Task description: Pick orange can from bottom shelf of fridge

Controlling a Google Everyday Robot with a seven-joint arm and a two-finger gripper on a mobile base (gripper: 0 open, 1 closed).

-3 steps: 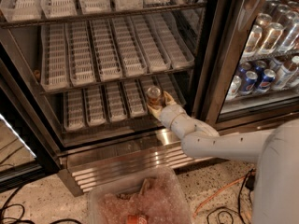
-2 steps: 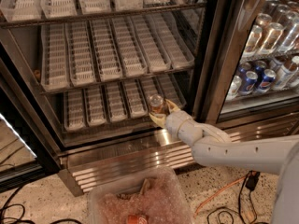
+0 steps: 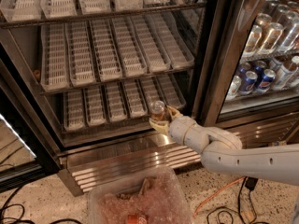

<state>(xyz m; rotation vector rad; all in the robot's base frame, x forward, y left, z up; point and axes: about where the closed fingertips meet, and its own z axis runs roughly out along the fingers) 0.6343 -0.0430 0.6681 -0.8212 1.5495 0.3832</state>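
Note:
The orange can point(image 3: 157, 110), coppery with a silver top, stands upright at the front right of the bottom shelf point(image 3: 98, 108) of the fridge point(image 3: 117, 78). My gripper point(image 3: 161, 119) reaches in from the right and is shut on the can, with one pale finger in front of it and the other behind it on the right. The white arm point(image 3: 233, 155) runs from the lower right. The can sits over the shelf's front edge, just above the steel ledge point(image 3: 121, 146).
Empty white lane trays fill the shelves above. The fridge's black door post point(image 3: 219, 55) stands right of the gripper. A glass-fronted cooler with blue and silver cans point(image 3: 261, 76) is at the right. A clear plastic bin point(image 3: 140, 199) sits on the floor below. Cables lie on the floor.
The gripper with the orange can has drawn toward the shelf's front edge. The arm has pulled back toward the lower right.

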